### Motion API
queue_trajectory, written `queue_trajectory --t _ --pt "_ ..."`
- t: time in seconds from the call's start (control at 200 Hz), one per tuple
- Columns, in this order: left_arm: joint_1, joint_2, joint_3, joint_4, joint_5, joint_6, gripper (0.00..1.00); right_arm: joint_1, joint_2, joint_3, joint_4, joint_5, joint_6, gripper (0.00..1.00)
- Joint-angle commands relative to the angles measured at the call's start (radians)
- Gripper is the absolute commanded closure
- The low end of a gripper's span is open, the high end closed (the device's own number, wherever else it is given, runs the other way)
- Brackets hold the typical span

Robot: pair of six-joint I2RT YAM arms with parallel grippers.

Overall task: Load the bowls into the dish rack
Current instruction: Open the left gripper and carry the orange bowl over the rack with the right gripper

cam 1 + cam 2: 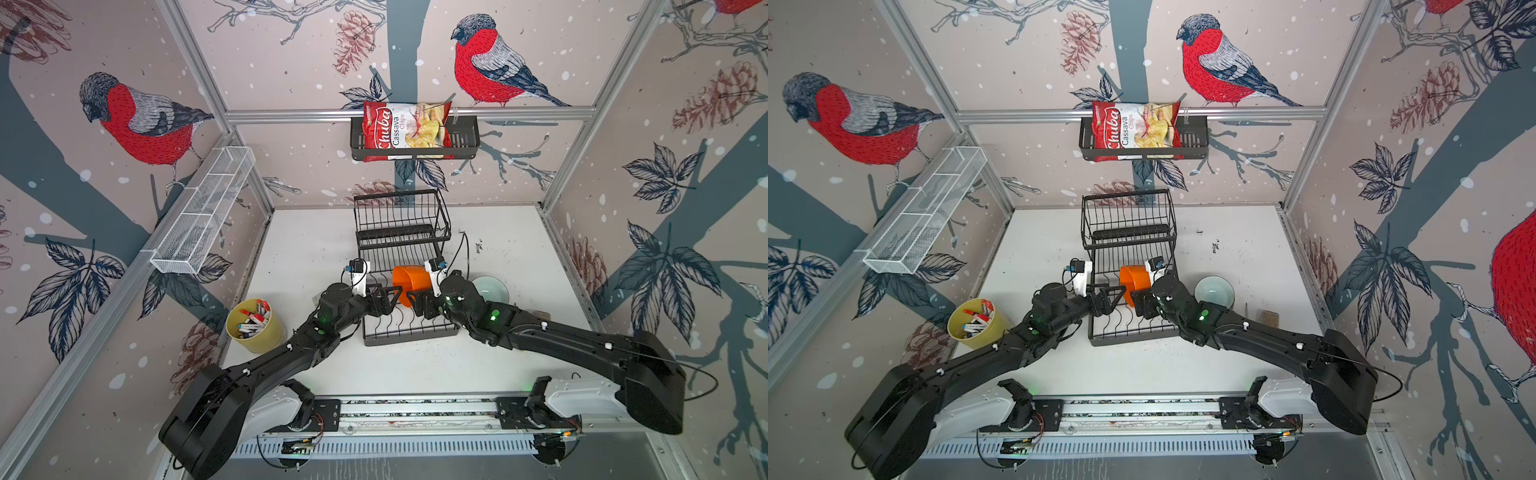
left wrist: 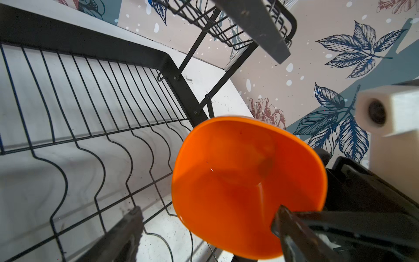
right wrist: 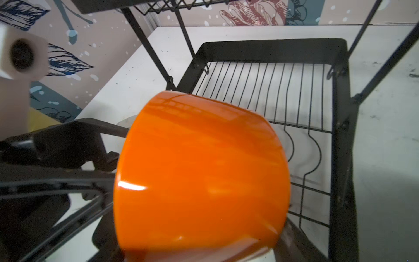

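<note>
Loading has barely begun: orange bowl (image 1: 411, 281) in the air above the dish rack (image 1: 409, 340), your left gripper (image 1: 392, 299) wide, your right gripper (image 1: 415, 305) perhaps gripping it, I cannot tell, mint bowl (image 1: 495, 289) waiting beside the rack.

Two bowls are counted: one orange bowl (image 1: 411, 280) at frame centre and one pale mint bowl (image 1: 496, 289) to its right. One dish rack (image 1: 399, 237), one yellow cup (image 1: 257, 338) of pens (image 1: 252, 321) (number not legible), one chip bag (image 1: 405, 129), one black shelf basket (image 1: 466, 137) and one white mesh trough (image 1: 203, 212) are recorded. Two arms are noted: left arm (image 1: 291, 351) and right arm (image 1: 561, 343).
</note>
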Motion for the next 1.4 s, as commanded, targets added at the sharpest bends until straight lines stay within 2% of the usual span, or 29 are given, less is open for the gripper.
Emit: queue_trajectory --t 0.0,0.25,0.485,0.79,1.396 --pt "0.000 -0.034 0.005 -0.031 -0.041 0.036 0.05 0.004 0.011 0.012 0.025 0.118 -0.051 0.26" --pt "0.001 -0.167 -0.004 -0.182 -0.164 0.076 0.04 0.025 0.073 0.031 0.058 0.280 -0.134 0.26" --pt "0.002 -0.260 -0.020 -0.266 -0.255 0.092 0.04 0.057 0.190 0.079 0.102 0.421 -0.234 0.26" --pt "0.009 -0.278 -0.025 -0.309 -0.294 0.096 0.04 0.071 0.358 0.184 0.120 0.543 -0.410 0.26" --pt "0.015 -0.311 -0.047 -0.327 -0.311 0.101 0.04 0.055 0.562 0.273 0.281 0.742 -0.737 0.27"
